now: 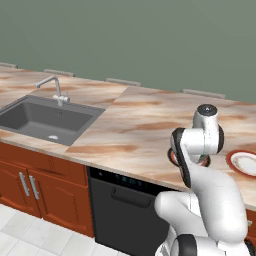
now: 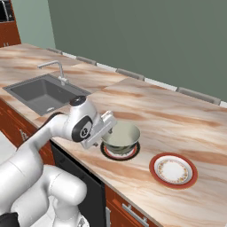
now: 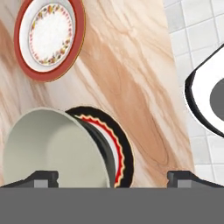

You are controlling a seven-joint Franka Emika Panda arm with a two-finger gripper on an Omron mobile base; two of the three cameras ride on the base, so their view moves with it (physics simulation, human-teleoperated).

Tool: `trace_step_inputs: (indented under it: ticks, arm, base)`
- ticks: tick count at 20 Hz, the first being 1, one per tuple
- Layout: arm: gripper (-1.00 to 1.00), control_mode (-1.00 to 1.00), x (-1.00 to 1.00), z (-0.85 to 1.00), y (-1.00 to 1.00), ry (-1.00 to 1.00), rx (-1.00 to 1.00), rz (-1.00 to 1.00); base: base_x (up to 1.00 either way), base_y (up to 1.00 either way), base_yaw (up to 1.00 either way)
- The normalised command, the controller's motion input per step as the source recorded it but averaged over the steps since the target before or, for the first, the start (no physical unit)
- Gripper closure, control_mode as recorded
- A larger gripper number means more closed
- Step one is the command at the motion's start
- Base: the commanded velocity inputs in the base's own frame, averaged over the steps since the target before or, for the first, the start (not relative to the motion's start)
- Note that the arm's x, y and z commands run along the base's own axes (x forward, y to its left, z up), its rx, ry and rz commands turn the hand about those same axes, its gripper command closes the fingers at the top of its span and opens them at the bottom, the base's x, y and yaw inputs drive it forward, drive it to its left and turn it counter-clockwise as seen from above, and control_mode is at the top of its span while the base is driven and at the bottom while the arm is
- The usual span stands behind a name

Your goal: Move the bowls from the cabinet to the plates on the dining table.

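A shiny grey metal bowl (image 2: 120, 136) with a cream inside (image 3: 52, 151) stands on the black-rimmed plate (image 2: 116, 154) (image 3: 120, 151) near the front edge of the dining table (image 2: 177, 119). To its right lies the red-rimmed plate (image 2: 173, 170) (image 3: 48, 37) (image 1: 245, 163) with nothing on it. My gripper (image 2: 107, 127) (image 3: 111, 177) is open, close beside and just above the bowl. One fingertip (image 3: 41, 177) is over the bowl's inside, and the other (image 3: 183, 177) is wide of the plate. Nothing is held. The cabinet is out of view.
A dark sink (image 1: 45, 120) with a grey faucet (image 1: 57, 90) is set in the marble top to the left. Below the top are a black dishwasher (image 1: 125, 210) and low wooden doors (image 1: 30, 185). The table's front edge (image 3: 175, 87) drops to a tiled floor.
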Motion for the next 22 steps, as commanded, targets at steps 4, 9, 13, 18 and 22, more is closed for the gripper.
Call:
trace_step_inputs:
  ticks: [4,9,13,18,22]
  arm:
    - [-1.00,-1.00,-0.30,0.40,-0.04,0.05,0.10,0.00]
    - [-1.00,-1.00,-0.33,0.44,-0.01,0.00,0.07,0.01]
    - [-1.00,-1.00,-0.33,0.40,0.05,-0.10,0.00,0.00]
    - [-1.00,-1.00,-0.36,0.37,0.07,-0.13,-0.02,0.01]
    - [-1.00,-1.00,-0.39,0.41,0.05,-0.08,-0.01,0.01]
  base:
    - [0.00,0.00,0.00]
    - [0.00,0.00,0.00]
    - [0.00,0.00,0.00]
    - [0.00,0.00,0.00]
    - [0.00,0.00,0.00]
